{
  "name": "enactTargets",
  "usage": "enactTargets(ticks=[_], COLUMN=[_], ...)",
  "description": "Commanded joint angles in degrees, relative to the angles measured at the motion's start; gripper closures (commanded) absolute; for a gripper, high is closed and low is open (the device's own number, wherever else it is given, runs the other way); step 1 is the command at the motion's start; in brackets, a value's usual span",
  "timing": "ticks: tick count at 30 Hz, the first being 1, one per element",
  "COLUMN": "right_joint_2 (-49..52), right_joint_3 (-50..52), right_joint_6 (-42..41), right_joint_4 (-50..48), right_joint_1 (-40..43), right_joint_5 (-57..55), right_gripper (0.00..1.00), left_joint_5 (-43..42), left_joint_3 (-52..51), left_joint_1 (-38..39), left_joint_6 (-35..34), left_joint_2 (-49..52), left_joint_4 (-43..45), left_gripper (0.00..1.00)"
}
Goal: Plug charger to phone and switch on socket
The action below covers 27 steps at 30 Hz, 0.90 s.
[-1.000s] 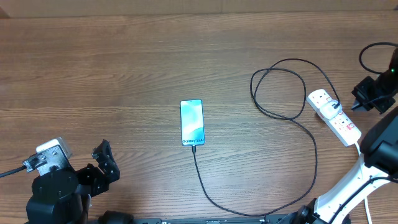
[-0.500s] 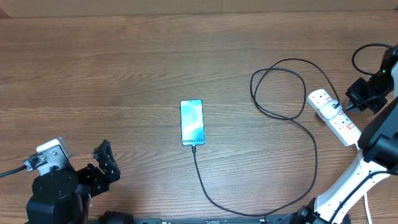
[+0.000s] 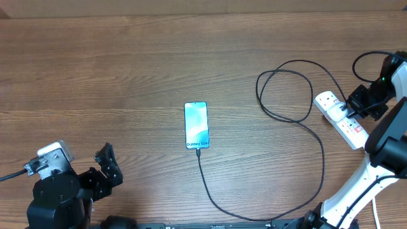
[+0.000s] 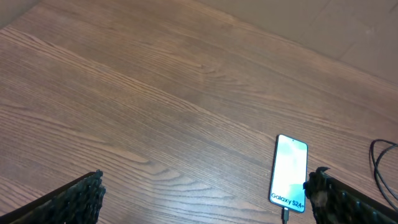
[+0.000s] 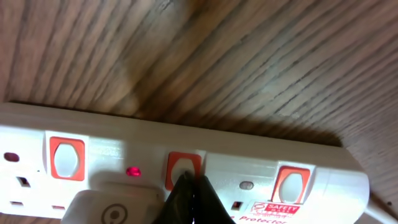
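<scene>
The phone [image 3: 196,125] lies screen-up mid-table, its light-blue screen reading "Galaxy S24"; it also shows in the left wrist view [image 4: 289,171]. The black charger cable [image 3: 299,121] runs from the phone's near end, loops, and ends at a plug in the white socket strip [image 3: 342,119]. My right gripper [image 3: 356,108] is shut, its tips [image 5: 189,186] touching a red switch [image 5: 183,169] on the strip [image 5: 249,152]; a small red light [image 5: 132,171] glows beside it. My left gripper [image 3: 105,166] is open and empty at the near left.
The strip's thick white cord [image 3: 372,156] leads off toward the right arm's base. Two more red switches [image 5: 66,157] sit along the strip. Bare wooden table [image 3: 114,76] lies around the phone.
My right gripper has moved left and down onto the socket strip. The left arm, phone and cable have not moved.
</scene>
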<state>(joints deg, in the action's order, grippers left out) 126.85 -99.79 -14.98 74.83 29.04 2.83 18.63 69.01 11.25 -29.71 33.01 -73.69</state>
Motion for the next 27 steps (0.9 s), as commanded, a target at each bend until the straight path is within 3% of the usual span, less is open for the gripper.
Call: enactTargets(ticks=[1,11,22,27], right_joint_2=[1.4,-6.0,-36.7,-52.5], right_joint_3=[5.0,-2.1,-3.9,-5.0], right_joint_6=[-1.2,-4.8,-7.9,-15.0], right_joint_4=[-2.8,4.5,1.6,-8.6], right_joint_1=[-1.7,-0.4,-0.3,-0.3], right_joint_5=[0.9,-3.0,-2.7,3.9], right_gripper=[0.96,0.96,0.96,0.96], left_joint_5=[-0.5,-0.5,-0.5,-0.5], left_joint_3=[-0.2,-0.2,-0.2,-0.2], left_joint_1=[0.4,0.4,0.4,0.4], left_joint_6=[-0.7,-0.7,-0.8,-0.7], left_joint_2=[-0.1,-0.1,-0.1,-0.1], left_joint_4=[0.2,0.2,0.2,0.2], left_gripper=[0.00,0.01,0.00,0.00])
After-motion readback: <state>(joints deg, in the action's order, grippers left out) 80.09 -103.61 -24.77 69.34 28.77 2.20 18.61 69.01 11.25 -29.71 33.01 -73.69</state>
